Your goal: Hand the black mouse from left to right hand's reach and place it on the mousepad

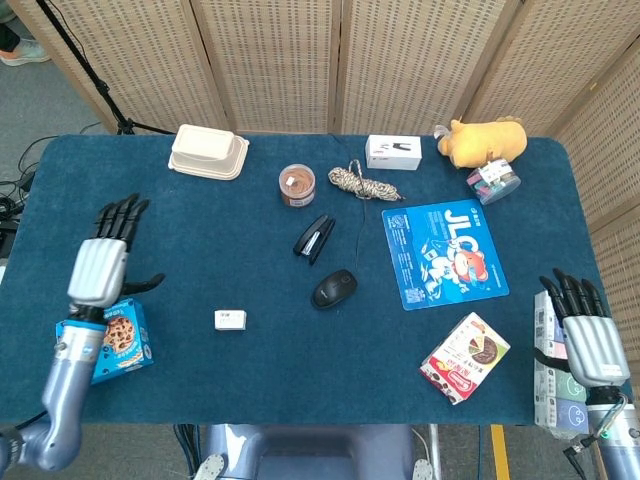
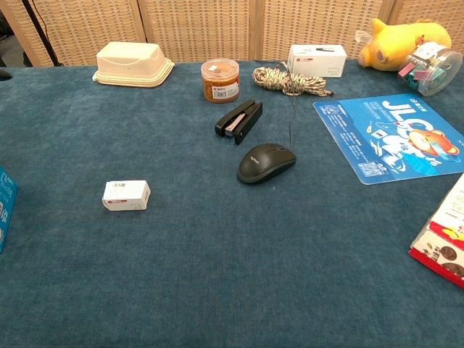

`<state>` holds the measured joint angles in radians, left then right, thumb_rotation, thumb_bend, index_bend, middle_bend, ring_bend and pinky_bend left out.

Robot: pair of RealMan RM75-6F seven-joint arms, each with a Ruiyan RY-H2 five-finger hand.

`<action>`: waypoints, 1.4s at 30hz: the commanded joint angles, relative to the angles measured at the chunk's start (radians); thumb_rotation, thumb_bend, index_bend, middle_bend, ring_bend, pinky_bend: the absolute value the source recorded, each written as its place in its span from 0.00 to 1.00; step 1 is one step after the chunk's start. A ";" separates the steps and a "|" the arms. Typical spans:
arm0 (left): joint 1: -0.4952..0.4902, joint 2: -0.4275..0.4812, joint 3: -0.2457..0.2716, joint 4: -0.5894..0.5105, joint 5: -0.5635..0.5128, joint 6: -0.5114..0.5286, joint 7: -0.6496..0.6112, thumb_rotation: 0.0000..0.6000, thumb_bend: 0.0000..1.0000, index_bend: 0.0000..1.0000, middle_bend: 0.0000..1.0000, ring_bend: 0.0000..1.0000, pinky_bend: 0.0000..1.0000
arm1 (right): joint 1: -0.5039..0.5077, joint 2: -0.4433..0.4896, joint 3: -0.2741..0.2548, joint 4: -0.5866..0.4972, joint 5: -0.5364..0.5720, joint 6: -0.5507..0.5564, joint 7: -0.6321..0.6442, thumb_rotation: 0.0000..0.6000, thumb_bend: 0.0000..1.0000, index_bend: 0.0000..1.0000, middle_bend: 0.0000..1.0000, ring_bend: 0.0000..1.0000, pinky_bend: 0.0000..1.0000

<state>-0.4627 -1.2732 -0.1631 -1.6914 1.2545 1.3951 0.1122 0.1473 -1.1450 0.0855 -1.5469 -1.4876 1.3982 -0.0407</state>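
The black mouse (image 1: 335, 288) (image 2: 266, 161) lies on the blue table cloth near the middle, its cord running back toward the rope coil. The blue printed mousepad (image 1: 443, 254) (image 2: 395, 137) lies flat to its right, a short gap between them. My left hand (image 1: 105, 257) is raised at the table's far left with fingers spread and nothing in it, far from the mouse. At the right edge my right hand (image 1: 580, 331) hovers with fingers apart and empty. Neither hand shows in the chest view.
A black stapler (image 1: 314, 238) sits just behind the mouse, with a snack jar (image 1: 297, 185) and rope coil (image 1: 362, 182) further back. A small white box (image 1: 230, 319), cookie box (image 1: 112, 345), snack packet (image 1: 464, 357), lunch box (image 1: 208, 152), white carton (image 1: 393, 151) and plush toy (image 1: 483, 138) lie around.
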 commanded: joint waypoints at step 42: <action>0.318 0.287 0.068 -0.080 0.008 0.041 -0.225 1.00 0.07 0.00 0.00 0.00 0.00 | 0.724 -0.437 0.180 0.043 0.204 -0.699 -0.418 1.00 0.00 0.00 0.00 0.00 0.00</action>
<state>-0.1442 -0.9874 -0.0927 -1.7711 1.2647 1.4380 -0.1117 0.8453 -1.5518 0.2486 -1.5370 -1.3046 0.7175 -0.4483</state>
